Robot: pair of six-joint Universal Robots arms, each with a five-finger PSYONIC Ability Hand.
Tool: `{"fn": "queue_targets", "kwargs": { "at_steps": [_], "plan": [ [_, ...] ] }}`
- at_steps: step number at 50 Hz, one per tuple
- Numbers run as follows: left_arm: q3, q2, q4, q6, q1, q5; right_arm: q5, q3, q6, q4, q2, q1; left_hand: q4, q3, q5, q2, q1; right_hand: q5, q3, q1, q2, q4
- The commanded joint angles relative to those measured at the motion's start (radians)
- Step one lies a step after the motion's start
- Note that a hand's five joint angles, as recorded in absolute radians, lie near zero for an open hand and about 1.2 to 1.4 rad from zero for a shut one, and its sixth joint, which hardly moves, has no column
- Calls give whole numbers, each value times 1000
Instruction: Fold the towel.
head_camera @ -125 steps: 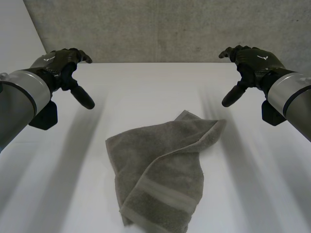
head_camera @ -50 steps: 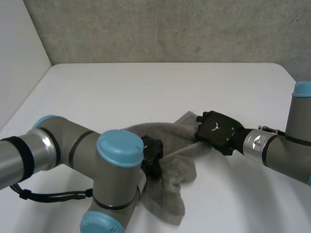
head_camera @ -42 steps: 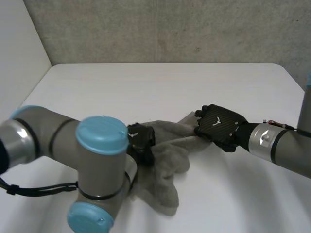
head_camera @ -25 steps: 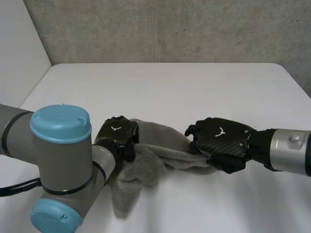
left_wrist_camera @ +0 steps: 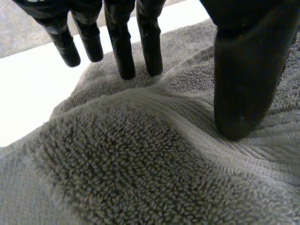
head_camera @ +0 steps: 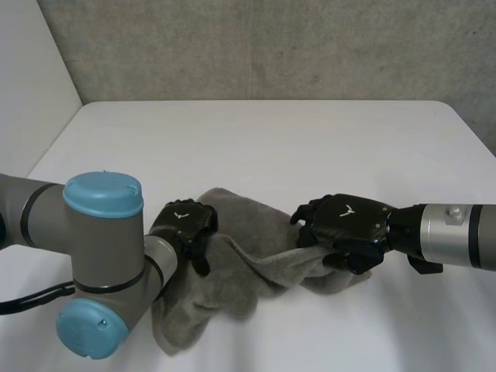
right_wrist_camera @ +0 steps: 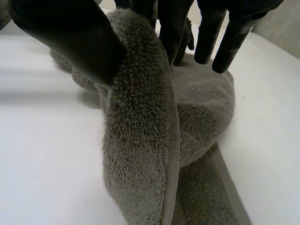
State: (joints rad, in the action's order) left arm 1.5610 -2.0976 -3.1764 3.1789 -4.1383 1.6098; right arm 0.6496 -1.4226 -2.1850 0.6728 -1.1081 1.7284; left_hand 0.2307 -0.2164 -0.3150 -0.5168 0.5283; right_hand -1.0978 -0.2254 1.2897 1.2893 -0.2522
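Observation:
A grey towel [head_camera: 249, 235] lies crumpled on the white table [head_camera: 271, 139], bunched into a ridge between my two hands. My left hand [head_camera: 186, 222] rests on the towel's left part. In the left wrist view its fingers [left_wrist_camera: 125, 51] are straight, with their tips and the thumb [left_wrist_camera: 243, 75] lying on the pile [left_wrist_camera: 140, 164], nothing pinched. My right hand [head_camera: 346, 229] is at the towel's right end. In the right wrist view a fold of towel [right_wrist_camera: 140, 131] is pinched between its thumb [right_wrist_camera: 70, 35] and fingers [right_wrist_camera: 173, 23] and lifted a little off the table.
A grey wall runs behind the table's far edge. My left arm's blue-capped elbow [head_camera: 101, 263] stands low over the front left of the table, covering part of the towel. Bare table stretches beyond the towel.
Both hands came down onto the towel and bunched it. In the last half second the left hand's fingers straightened off the cloth; the right keeps its pinch.

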Motion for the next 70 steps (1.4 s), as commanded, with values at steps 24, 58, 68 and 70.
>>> {"fn": "queue_targets", "kwargs": {
  "at_steps": [24, 58, 68, 70],
  "plan": [
    [22, 8, 9, 78, -54, 9, 217, -88, -64, -99, -41, -13, -56, 42, -44, -17, 5, 348, 51, -365, -365, 78],
    [-308, 39, 21, 279, -122, -10, 395, 504, -59, -55, 102, 98, -56, 42, -907, -879, 868, -124, 51, 107, 107, 78],
    [-598, 149, -231, 228, -143, -50, 562, 863, -428, -534, 36, 186, -56, 42, -907, -879, 868, -124, 51, 107, 107, 78],
    [-552, 255, -351, 193, -158, -50, 558, 792, -483, -598, -29, 183, -56, 42, -907, -879, 868, -124, 51, 107, 107, 78]
  ]
}}
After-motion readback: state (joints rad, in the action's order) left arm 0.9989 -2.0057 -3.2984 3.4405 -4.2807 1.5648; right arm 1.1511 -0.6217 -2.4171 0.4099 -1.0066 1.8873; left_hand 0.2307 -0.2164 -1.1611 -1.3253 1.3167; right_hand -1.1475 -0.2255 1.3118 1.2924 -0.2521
